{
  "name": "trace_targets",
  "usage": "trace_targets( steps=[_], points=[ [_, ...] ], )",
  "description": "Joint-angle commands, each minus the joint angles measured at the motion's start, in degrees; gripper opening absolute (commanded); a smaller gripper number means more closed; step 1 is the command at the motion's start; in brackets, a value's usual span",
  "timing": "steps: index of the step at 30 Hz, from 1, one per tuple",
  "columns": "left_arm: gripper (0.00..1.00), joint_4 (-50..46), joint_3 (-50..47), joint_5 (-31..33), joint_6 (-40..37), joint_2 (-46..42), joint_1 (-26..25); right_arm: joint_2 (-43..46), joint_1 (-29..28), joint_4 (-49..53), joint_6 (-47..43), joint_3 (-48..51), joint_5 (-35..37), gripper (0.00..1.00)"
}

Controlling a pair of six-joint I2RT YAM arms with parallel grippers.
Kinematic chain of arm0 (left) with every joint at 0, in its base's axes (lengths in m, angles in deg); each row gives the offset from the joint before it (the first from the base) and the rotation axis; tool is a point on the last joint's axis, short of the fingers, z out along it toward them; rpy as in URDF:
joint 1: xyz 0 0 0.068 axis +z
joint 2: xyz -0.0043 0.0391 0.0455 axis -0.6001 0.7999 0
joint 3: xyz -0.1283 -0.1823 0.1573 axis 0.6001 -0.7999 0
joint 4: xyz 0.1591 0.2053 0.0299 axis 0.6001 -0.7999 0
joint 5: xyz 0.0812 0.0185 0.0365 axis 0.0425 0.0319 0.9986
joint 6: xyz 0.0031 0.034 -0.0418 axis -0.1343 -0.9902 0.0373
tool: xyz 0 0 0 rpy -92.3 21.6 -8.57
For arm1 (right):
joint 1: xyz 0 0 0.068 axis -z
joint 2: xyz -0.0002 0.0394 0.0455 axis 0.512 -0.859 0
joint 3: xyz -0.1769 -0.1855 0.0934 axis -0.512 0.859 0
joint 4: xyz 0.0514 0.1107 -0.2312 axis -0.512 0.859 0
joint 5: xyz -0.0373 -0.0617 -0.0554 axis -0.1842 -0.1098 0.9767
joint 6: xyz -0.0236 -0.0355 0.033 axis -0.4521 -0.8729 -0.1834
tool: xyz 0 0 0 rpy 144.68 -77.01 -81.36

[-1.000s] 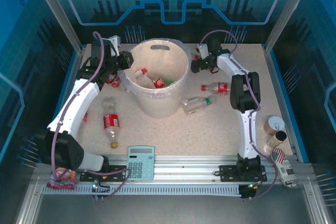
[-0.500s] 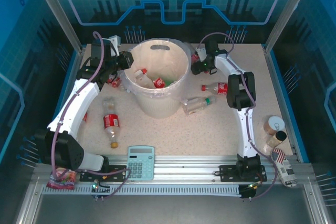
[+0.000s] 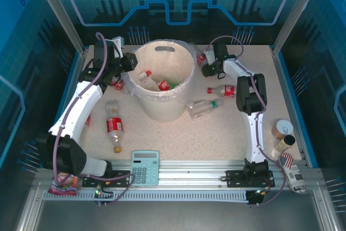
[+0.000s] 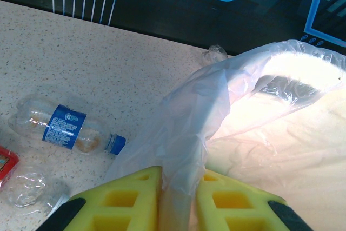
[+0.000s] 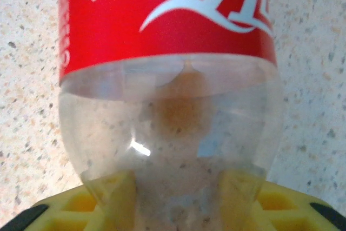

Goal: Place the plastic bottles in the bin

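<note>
Left fingers [image 4: 130,196] pinched shut on the clear bag liner [image 4: 189,117] of the round cream-white plastic bin [image 3: 162,109], upper centre, likely to hold the mouth open. Right fingers [image 5: 65,209] clamp the clear shoulder of a red-labelled plastic bottle [image 5: 162,31] lying on the surface [image 5: 313,52], right of the bin.

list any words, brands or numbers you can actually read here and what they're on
"汽水", as best it reads, in tilted white characters: on the red-label bottle, right wrist view.
Large white script on the same label: cropped, no whole word readable.
Blue-label bottle, left wrist view: round white logo, too small to read.
Calculator keys, top view: too small to read.
</note>
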Motion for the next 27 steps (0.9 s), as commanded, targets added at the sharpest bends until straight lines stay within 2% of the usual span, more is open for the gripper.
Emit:
trace_targets(
  steps=[1, 9, 14, 21, 27],
  points=[
    [0.20, -3.32, -1.14, -0.12, -1.95, 1.10, 0.15, 4.52, -0.01, -0.60, 0.06, 4.11, -2.40, 0.37],
    [0.21, -3.22, -1.12, -0.20, -1.82, 0.67, 0.17, 11.61, 0.65, -2.38, 0.19, 11.32, -3.31, 0.26],
    [0.21, -3.17, -1.09, -0.24, -1.82, 0.31, 0.16, 19.44, 1.21, -3.72, 1.81, 18.91, -2.85, 0.23],
    [0.21, -3.01, -1.08, -0.65, -1.56, 0.04, 0.19, 32.58, 2.32, 1.73, 2.85, 24.54, -1.61, 0.23],
    [0.21, -2.92, -1.16, -0.90, -1.41, 0.04, 0.15, 42.97, 2.43, 7.98, 2.84, 24.06, -0.06, 0.23]
  ],
)
